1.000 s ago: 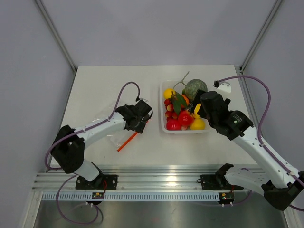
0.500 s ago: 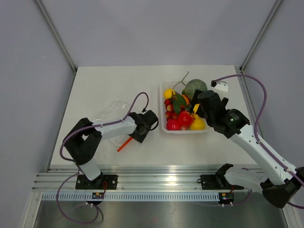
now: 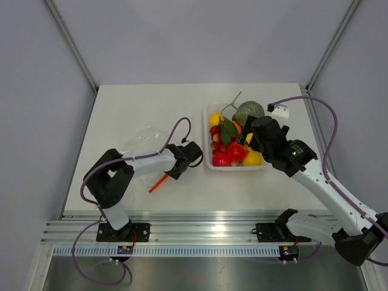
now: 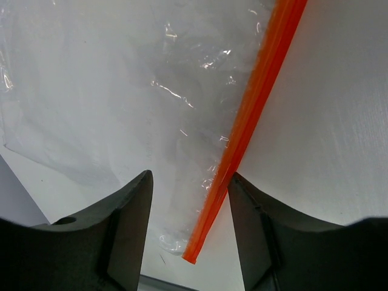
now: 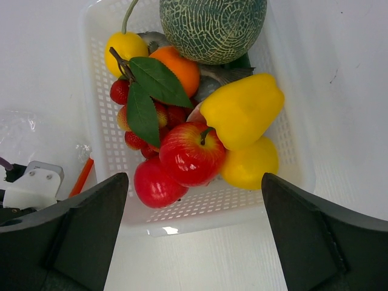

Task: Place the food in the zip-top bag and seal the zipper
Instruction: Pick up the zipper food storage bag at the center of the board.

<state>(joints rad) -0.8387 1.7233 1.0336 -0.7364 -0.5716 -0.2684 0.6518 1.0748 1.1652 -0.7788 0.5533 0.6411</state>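
**Item 1.** Zip-top bag (image 4: 121,91): clear, flat on the desk (image 3: 133,103), no food in it. The zipper (image 4: 254,103) runs diagonally along one edge.

**Item 2.** Left claw (image 4: 189,182): jaws apart, nothing clamped, low over the bag and straddling the zipper's end. Likely set there to pinch the mouth edge.

**Item 3.** Food (image 5: 188,151): all heaped in the white perforated basket (image 5: 97,121), beside the bag.

**Item 4.** Right claw (image 5: 194,179): jaws wide apart, empty, poised above a red apple, probably the first pick.

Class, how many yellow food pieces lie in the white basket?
3: a small yellow fruit beside the orange, a yellow pepper near the melon, and a yellow lump touching that pepper. More may be buried.
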